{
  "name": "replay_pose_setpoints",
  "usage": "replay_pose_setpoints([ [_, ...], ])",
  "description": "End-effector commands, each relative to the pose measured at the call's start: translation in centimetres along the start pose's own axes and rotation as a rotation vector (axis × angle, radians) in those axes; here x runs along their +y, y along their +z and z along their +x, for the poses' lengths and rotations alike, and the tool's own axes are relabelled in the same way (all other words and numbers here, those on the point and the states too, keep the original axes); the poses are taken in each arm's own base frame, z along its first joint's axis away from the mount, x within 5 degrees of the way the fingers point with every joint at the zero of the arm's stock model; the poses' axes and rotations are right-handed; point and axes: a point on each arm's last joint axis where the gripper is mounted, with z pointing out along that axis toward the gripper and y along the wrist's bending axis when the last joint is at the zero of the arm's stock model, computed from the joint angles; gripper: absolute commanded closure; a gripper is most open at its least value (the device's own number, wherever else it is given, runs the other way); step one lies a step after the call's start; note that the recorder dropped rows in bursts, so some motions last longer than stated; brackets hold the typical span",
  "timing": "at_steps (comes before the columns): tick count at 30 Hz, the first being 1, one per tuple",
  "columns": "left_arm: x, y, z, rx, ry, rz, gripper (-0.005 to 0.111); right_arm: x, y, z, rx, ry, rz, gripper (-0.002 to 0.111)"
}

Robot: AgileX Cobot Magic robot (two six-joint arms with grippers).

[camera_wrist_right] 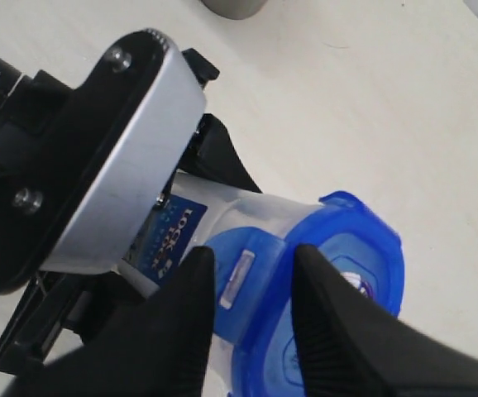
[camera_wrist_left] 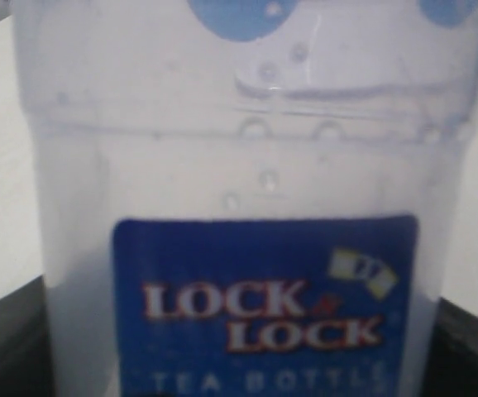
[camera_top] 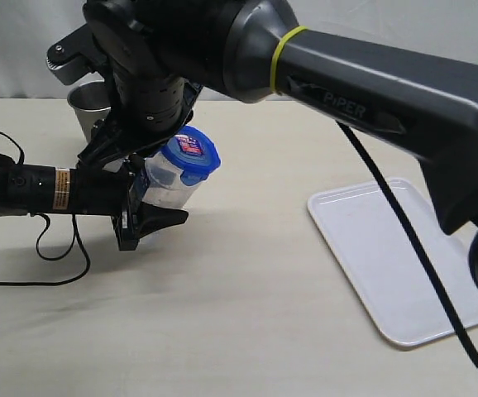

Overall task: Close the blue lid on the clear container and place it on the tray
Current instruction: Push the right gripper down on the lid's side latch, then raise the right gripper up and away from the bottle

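Note:
The clear container [camera_top: 163, 180] is held tilted above the table, my left gripper [camera_top: 151, 197] shut on its body from the left. Up close, the container [camera_wrist_left: 255, 157] and its blue label fill the left wrist view. The blue lid [camera_top: 194, 154] sits on the container's mouth, facing right and up. My right gripper [camera_wrist_right: 252, 263] comes down from above and is closed around one snap flap of the lid [camera_wrist_right: 351, 273]. One finger sits at the flap's free end and the other on the lid's top. The white tray [camera_top: 404, 273] lies flat at the right.
A grey steel cup [camera_top: 86, 103] stands at the back left, behind the left arm. The right arm's big dark link [camera_top: 371, 91] crosses the top of the exterior view. Black cables trail over the table at the left [camera_top: 57, 248] and toward the tray.

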Motion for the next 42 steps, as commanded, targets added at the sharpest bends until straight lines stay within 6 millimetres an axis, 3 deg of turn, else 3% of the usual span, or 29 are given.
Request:
replay_pose_setpoints([
  [1,-0.2,-0.2,-1.3,-0.09,0.012,0.025,0.107,1.7,3.9,2.4,0.21,-0.058,0.002,0.079],
  [19,-0.2,-0.2,-1.4,-0.098,0.012,0.028,0.107,1.1,3.6,2.1,0.191,-0.089,0.059,0.079],
  [28,-0.2,-0.2,-1.4,-0.097,0.013,0.03,0.107,-0.1,-3.7,0.3,-0.036,-0.06,-0.082,0.079],
  [38,-0.4,-0.2,-1.3,-0.088,0.021,0.048,0.107,-3.1,-12.0,0.3,-0.213,-0.044,-0.057,0.08],
  [42,-0.5,-0.2,-1.5,-0.107,-0.024,0.061,0.107,-3.9,-14.1,1.0,-0.29,-0.046,-0.042,0.093],
])
